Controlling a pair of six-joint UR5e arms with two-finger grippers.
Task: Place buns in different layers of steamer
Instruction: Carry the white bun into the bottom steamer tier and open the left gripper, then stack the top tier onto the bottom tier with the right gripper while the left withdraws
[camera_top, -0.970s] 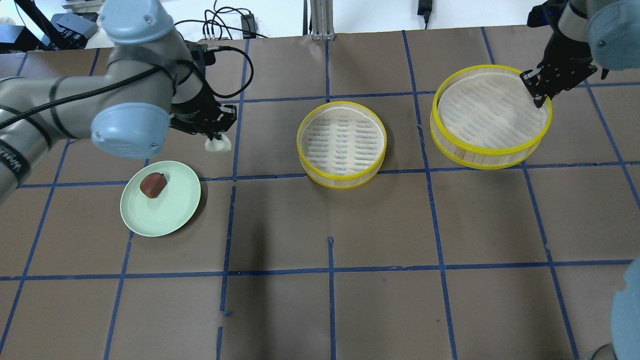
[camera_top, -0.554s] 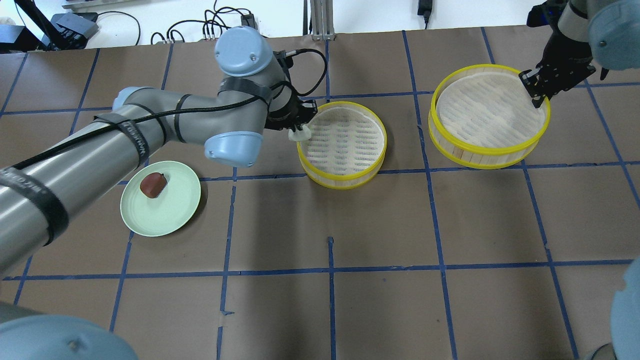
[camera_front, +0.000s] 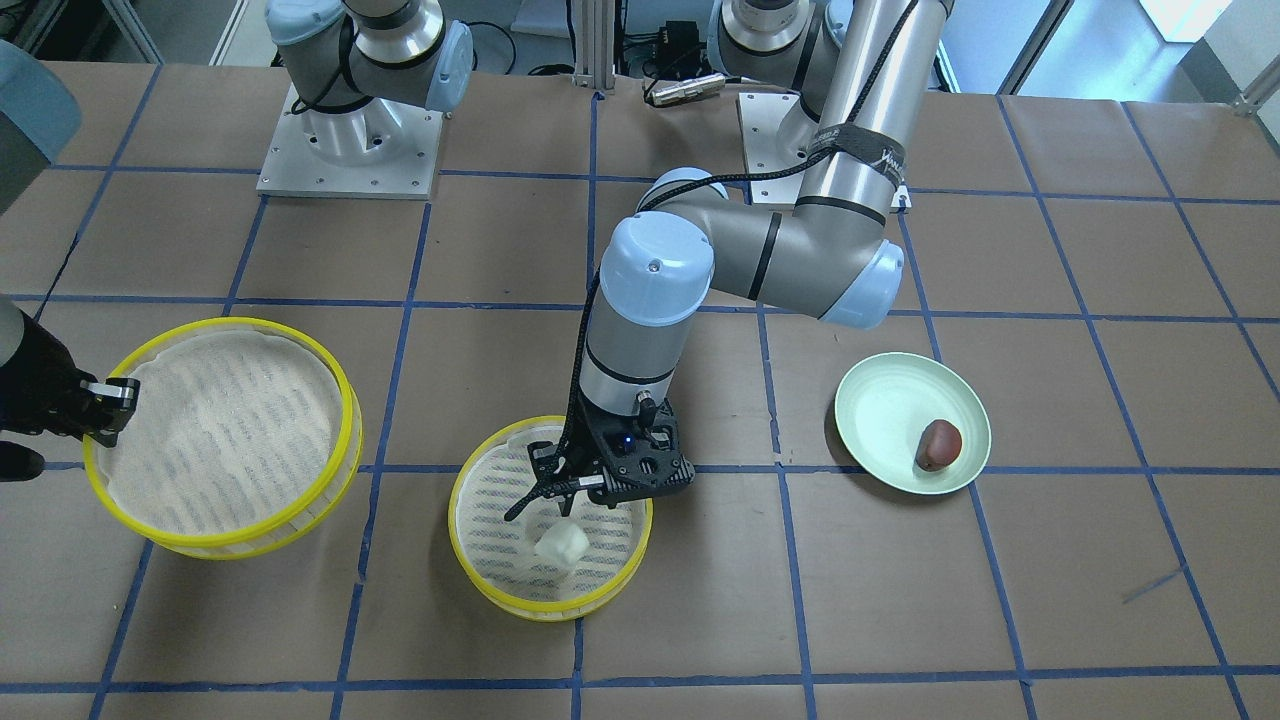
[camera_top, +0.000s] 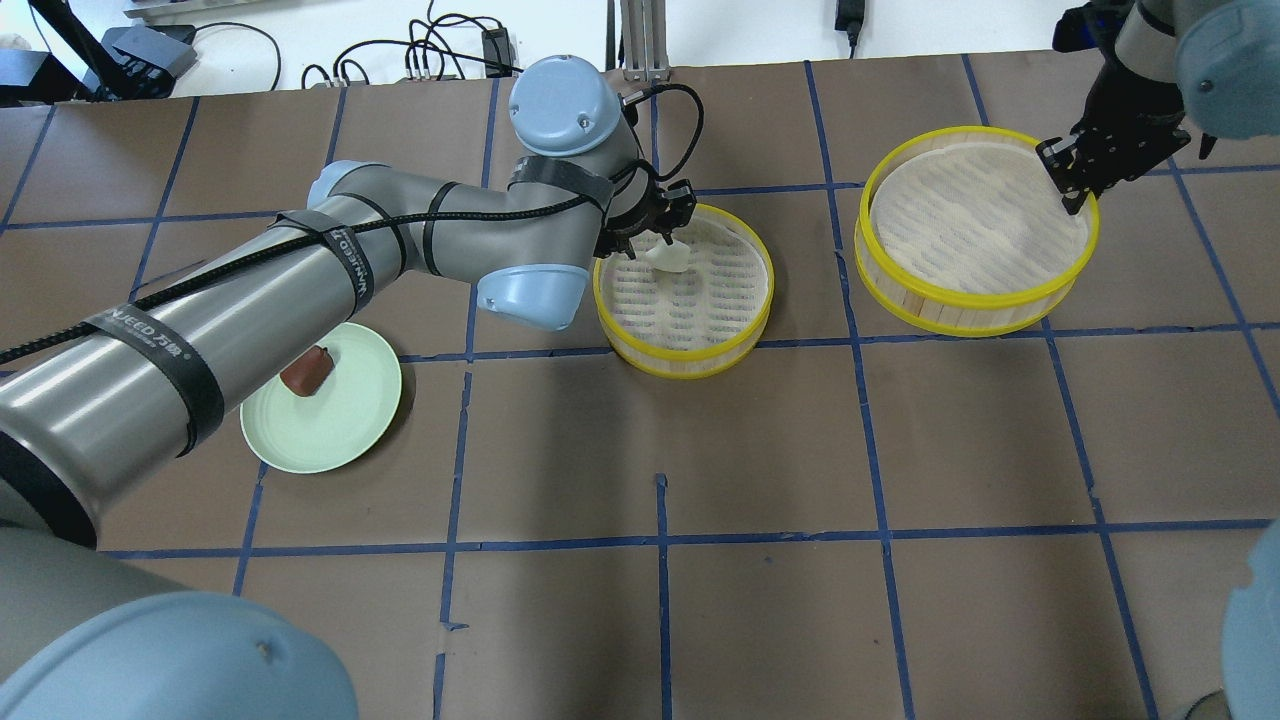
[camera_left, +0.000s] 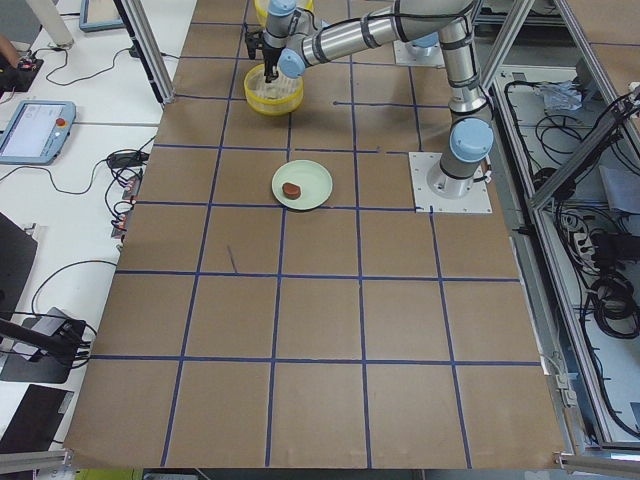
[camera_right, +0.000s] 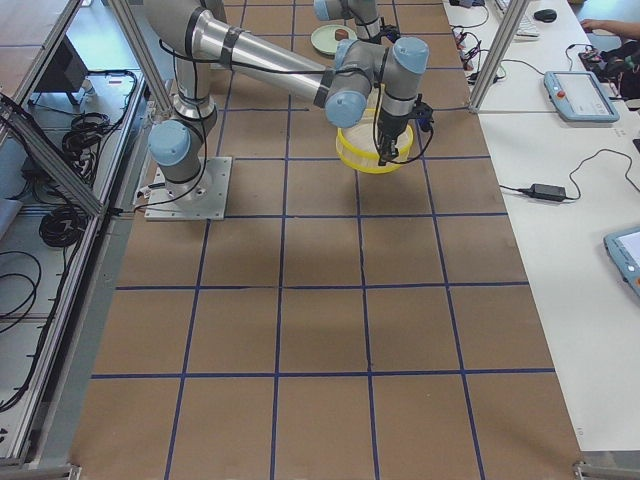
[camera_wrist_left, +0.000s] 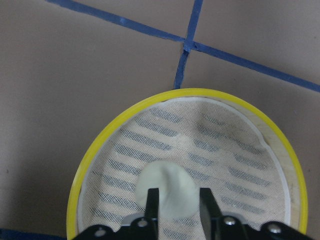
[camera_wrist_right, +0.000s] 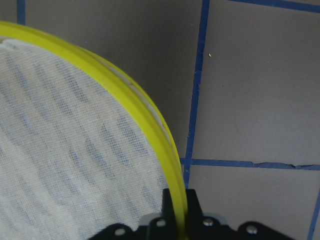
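My left gripper (camera_top: 662, 246) is opening above the white bun (camera_top: 668, 258), which lies on the cloth of the middle steamer layer (camera_top: 690, 368). The left wrist view shows the bun (camera_wrist_left: 167, 187) below the two fingers (camera_wrist_left: 152, 202), inside that layer's yellow rim (camera_wrist_left: 100, 145). The reddish-brown bun (camera_top: 305, 372) lies on the pale green plate (camera_top: 340, 425) at the left. My right gripper (camera_top: 1075, 192) is shut on the yellow rim of the right steamer layer (camera_top: 960, 305). The right wrist view shows the rim (camera_wrist_right: 125, 95) pinched between the fingers.
Brown table with blue tape grid (camera_top: 660, 540). The left arm's forearm (camera_top: 300, 280) stretches across the table's left half, above the plate's edge. Cables (camera_top: 440, 50) lie beyond the far table edge. The right layer has no bun in it.
My left arm has swung right, carrying the white bun from beside the plate to the middle layer. The right gripper has held its layer almost still.
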